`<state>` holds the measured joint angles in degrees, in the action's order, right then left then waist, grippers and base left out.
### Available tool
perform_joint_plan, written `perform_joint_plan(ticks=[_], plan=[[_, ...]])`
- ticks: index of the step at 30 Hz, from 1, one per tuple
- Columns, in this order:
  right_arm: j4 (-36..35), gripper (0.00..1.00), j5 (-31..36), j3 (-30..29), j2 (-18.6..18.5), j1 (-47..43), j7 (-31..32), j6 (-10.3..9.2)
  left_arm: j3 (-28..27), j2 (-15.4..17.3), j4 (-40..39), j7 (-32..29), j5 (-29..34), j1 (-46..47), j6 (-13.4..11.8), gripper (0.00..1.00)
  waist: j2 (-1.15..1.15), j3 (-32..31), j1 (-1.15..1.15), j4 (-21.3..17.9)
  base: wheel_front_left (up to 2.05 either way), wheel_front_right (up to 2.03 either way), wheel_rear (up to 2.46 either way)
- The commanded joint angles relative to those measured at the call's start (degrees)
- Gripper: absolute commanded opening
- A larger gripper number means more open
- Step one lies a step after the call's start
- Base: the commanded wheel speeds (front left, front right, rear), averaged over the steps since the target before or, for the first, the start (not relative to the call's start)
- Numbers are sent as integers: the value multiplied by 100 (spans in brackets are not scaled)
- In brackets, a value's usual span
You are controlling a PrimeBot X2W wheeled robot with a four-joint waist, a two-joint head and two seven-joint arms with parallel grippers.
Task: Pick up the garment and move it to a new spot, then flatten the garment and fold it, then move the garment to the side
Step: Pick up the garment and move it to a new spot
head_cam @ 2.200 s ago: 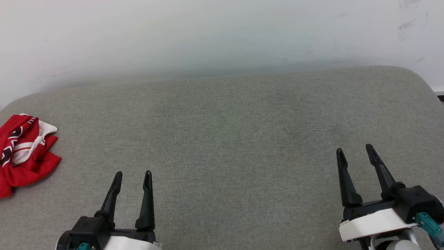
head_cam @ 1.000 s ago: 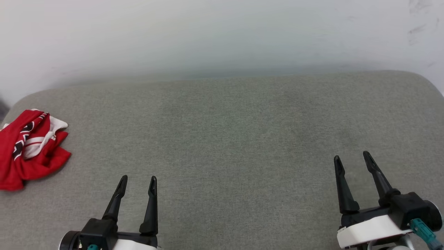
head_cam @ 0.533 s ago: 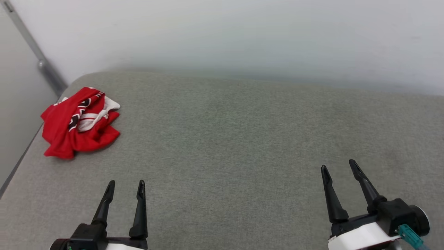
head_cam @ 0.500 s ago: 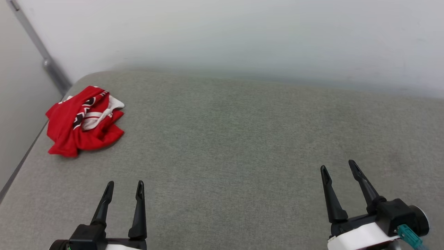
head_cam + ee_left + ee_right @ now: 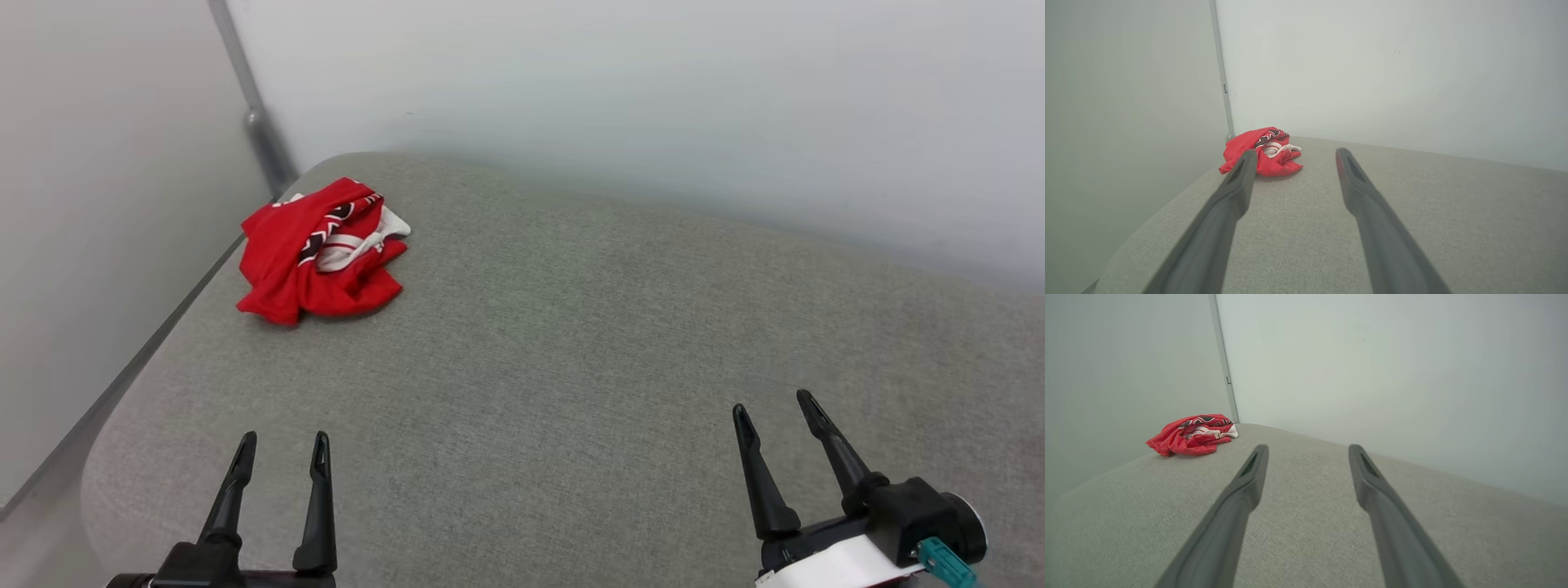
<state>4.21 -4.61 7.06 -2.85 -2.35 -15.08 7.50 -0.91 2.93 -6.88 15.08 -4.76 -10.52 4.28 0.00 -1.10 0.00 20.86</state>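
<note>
Looking down on the garment [image 5: 322,253], lying bunched in a red heap with white and striped folds showing, at the far left corner of the grey fabric surface [image 5: 571,343], close to where the pale walls [image 5: 653,82] are meeting. Hovering the left gripper [image 5: 284,441] at the near left edge, jaws standing wide and gripping nothing, well apart from the heap. Hovering the right gripper [image 5: 771,402] at the near right, jaws likewise standing wide and empty.
</note>
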Motion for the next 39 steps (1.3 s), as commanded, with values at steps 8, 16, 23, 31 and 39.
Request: perform_joint_plan(ticks=[8, 16, 23, 31, 39], plan=[[31, 100, -105, 72, -5, -79, -14, -2, -8, -7, -3, 14, -5, -192, 38, 100, 0, -101, 0, 351, 0, 0, 0], [52, 100, -151, 124, -5, -116, -14, -2, -52, -7, 45, 14, -75, -217, 120, 100, 0, -149, 0, 455, 0, 0, 0], [42, 100, -138, 136, -5, -110, -14, -2, -52, -7, 0, 14, -118, -215, 169, 100, 0, -152, 0, 476, 0, 0, 0], [-56, 100, 23, 115, -6, -17, -14, -2, -96, -7, 51, 14, -309, -118, 89, 100, 0, 107, 0, 401, 0, 0, 0], [-282, 100, 490, 32, -7, 309, -14, -2, -313, -9, 205, 14, -672, 492, 186, 100, 0, 998, 0, 103, 0, 0, 0]])
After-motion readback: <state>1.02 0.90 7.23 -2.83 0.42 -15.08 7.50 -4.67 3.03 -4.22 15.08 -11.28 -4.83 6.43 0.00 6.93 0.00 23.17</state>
